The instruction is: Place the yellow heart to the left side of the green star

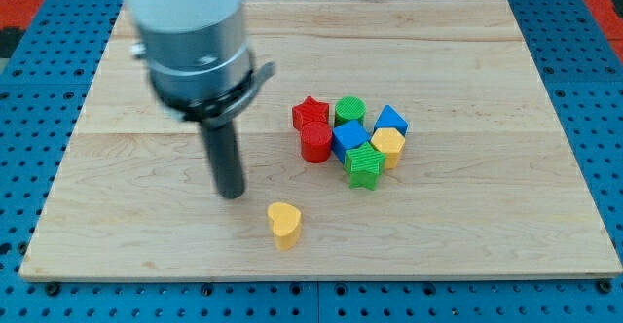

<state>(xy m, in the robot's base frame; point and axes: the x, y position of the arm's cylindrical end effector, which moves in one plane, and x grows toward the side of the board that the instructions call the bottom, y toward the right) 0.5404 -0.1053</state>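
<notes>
Beside yellow heart [284, 222], my tip [232, 195], apart

Red [314, 140], blue [348, 135] blocks; wooden board [467, 60]

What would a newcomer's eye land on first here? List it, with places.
First, the big grey arm at the view's upper left, its dark rod ending at my tip on the wooden board. Next, the tight cluster right of centre: red star, red cylinder, green cylinder, two blue blocks, yellow block, green star. Last, the lone yellow heart, just below-right of my tip.
</notes>
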